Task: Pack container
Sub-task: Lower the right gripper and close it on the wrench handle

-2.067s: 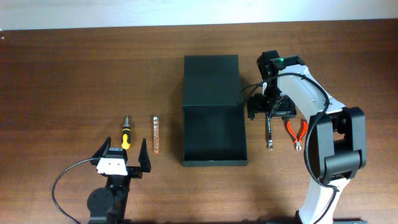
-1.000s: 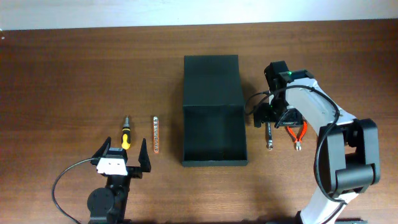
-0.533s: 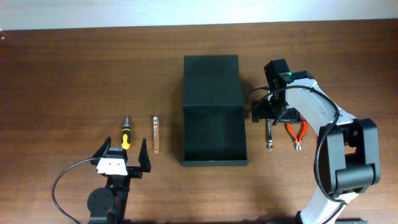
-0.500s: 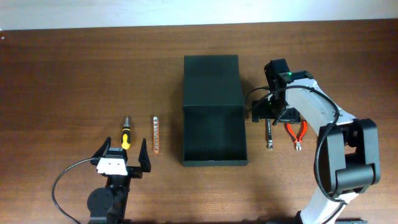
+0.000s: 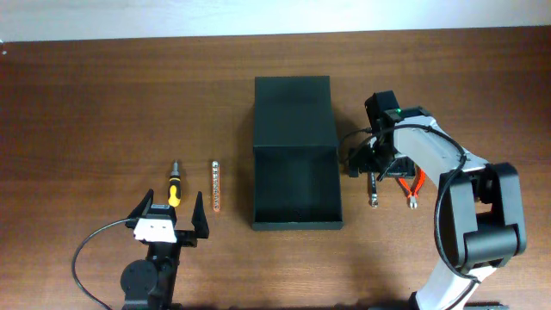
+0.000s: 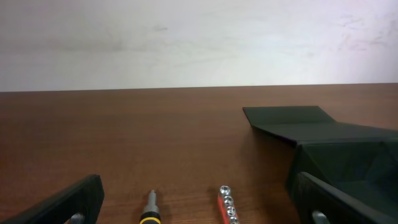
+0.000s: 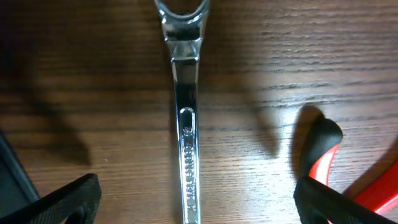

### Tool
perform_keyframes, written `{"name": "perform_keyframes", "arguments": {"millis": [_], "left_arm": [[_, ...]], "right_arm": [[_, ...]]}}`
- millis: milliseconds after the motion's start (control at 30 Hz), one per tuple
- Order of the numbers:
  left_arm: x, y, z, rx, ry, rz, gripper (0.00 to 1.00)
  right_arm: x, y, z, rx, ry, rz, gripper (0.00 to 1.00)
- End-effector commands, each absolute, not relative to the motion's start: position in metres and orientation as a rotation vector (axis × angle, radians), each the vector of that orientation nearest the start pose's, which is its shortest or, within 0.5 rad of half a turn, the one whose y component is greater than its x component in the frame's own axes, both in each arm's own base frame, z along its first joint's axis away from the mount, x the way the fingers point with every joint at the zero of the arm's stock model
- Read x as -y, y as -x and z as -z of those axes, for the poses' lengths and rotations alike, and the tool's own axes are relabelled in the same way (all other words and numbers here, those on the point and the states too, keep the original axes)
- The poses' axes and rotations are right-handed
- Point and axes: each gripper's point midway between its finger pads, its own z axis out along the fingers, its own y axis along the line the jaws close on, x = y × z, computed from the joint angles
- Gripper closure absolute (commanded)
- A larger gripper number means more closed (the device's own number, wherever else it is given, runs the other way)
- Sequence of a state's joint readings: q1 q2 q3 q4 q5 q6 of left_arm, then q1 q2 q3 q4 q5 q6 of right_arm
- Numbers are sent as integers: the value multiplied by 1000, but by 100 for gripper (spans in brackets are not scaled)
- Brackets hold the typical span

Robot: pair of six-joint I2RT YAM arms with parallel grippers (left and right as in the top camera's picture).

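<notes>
— Any lettering?
— Stamped marks on the wrench (image 7: 186, 124) shank, too blurred to read.
— The hands?
— Right hand (image 7: 199, 200) is spread wide astride the wrench, gripping nothing, with red pliers (image 7: 323, 149) just beside. Left hand (image 5: 170, 215) is wide apart and empty.
— The container (image 5: 297, 185)?
— Mid-counter (image 5: 103, 95), lid open. Wrench near its right edge, screwdriver (image 5: 174, 185) well apart.

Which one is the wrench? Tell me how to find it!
Find the big black container in the middle of the table. Just to its right, partly under the right claw, lies the wrench. It is the thin, all-silver bar, while the pliers beside it have red handles.
</notes>
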State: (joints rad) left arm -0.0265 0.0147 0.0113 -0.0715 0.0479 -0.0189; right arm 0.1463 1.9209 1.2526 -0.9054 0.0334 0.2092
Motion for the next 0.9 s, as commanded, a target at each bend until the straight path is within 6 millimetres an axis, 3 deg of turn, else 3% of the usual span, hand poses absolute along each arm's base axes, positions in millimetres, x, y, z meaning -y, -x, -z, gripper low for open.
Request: {"name": "perform_keyframes", "arguments": {"millis": [0,433,867], "left_arm": [[13,-246,-157,-1647,-51,57,1],[13,-246,-157,-1647,-51,57,1],[13,-246,-157,-1647,-51,57,1]], "right_arm": [[-44,-337,-14,-3126,-26,39,1],[-46,-336,1,-3156,-41,28,1],[-47,-344,1,-3126,-82,21,1]]}}
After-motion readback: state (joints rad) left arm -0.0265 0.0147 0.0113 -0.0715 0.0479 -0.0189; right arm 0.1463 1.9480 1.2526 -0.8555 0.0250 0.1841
